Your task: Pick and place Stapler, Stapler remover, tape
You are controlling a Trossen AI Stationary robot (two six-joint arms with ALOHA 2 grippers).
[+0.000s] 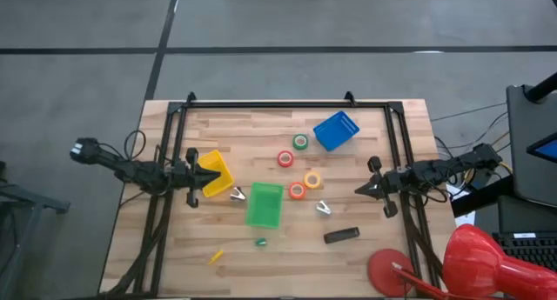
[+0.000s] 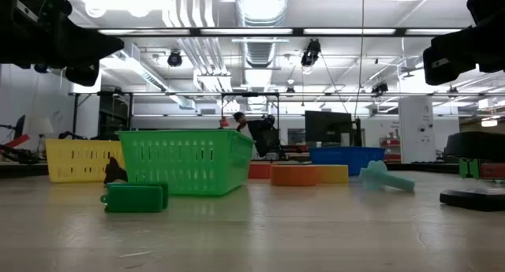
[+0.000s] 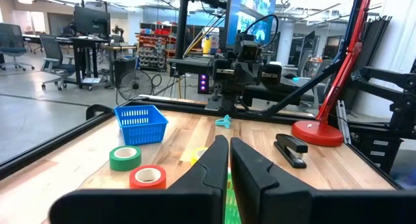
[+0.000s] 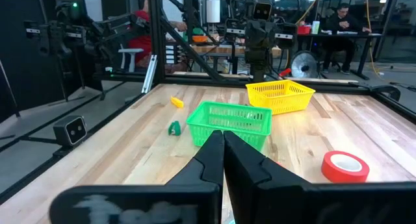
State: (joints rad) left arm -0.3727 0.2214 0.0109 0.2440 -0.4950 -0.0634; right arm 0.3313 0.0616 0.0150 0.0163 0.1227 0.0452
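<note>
The black stapler [image 1: 341,236] lies flat on the wood near the table's near right side, and also shows in the left wrist view [image 3: 290,149]. Green tape [image 1: 300,141], red tape [image 1: 285,158], orange tape [image 1: 297,190] and yellow-orange tape [image 1: 312,180] lie flat mid-table. One staple remover [image 1: 324,208] lies near the orange roll, another [image 1: 238,194] beside the yellow basket. My left gripper [image 1: 213,176] hovers shut above the yellow basket [image 1: 218,165]. My right gripper [image 1: 359,190] hovers shut at the right, clear of everything.
A green basket [image 1: 265,204] stands mid-table and a blue basket [image 1: 336,130] toward the far right. A small green object [image 1: 260,243] and a yellow piece [image 1: 216,256] lie near the near edge. A red lamp base [image 1: 387,270] sits at the near right corner.
</note>
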